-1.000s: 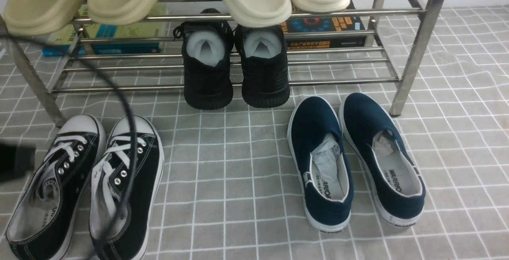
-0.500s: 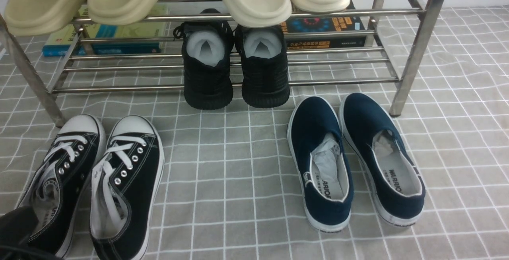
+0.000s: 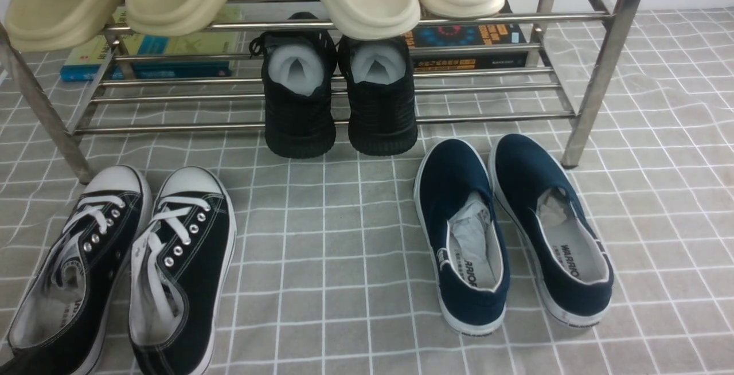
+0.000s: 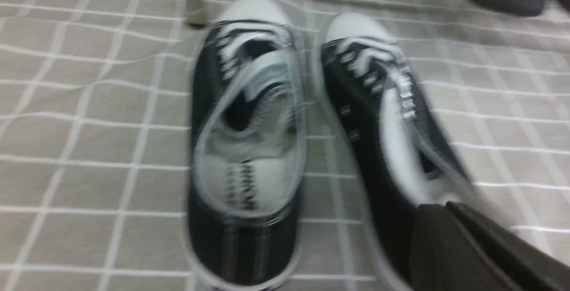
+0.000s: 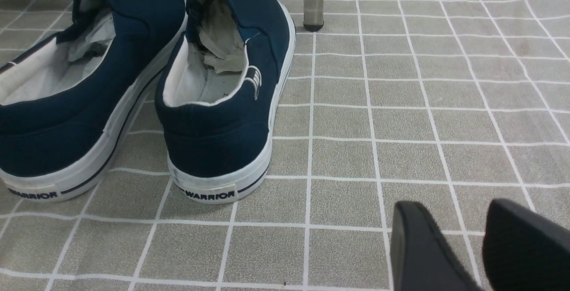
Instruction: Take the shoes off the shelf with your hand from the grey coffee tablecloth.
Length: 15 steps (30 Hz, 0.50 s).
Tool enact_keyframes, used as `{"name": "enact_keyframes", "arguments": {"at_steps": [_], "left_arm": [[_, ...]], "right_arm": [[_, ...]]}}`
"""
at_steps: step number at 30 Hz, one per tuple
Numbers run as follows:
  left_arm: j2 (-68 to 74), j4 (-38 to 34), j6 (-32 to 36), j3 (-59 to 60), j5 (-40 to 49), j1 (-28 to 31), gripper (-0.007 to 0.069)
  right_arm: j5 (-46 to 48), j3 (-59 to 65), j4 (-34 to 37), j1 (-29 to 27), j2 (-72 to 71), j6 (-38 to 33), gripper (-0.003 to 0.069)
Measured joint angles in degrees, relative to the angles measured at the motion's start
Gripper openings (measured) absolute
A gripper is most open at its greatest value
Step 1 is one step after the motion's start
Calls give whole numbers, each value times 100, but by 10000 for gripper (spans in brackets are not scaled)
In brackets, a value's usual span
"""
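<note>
Sneakers ahead of the clenched left end effector

The pair sits upright on the cloth, off the rack. From the left end effector, the shoes reach forward: heels nearest, toe caps farther out, by the foot of the rack. Their long axes run roughly along its reach, the two toes leaning a little toward each other. The fingertips are together and appear over the rear part of one shoe; whether they touch it, I cannot tell, and nothing shows as gripped.

The left arm is clearly the nearer. The right end effector stands released, its fingers spread, with the navy slip-ons closer to it than the sneakers are.

With the pair off the rack and side by side, the job looks close to done. Backing straight out from the heels, along the shoes' length, seems the sensible move; a sideways sweep could knock a heel and skew the pair. Any correction would call for opening the left fingers first.
</note>
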Motion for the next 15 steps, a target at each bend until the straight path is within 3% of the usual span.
{"name": "enact_keyframes", "arguments": {"at_steps": [5,15], "left_arm": [[-376,513,-371,483,-143,0,22],[-406,609,-394,623,-340,0,32]], "right_arm": [[0,0,0,0,0,0,239],[0,0,0,0,0,0,239]]}}
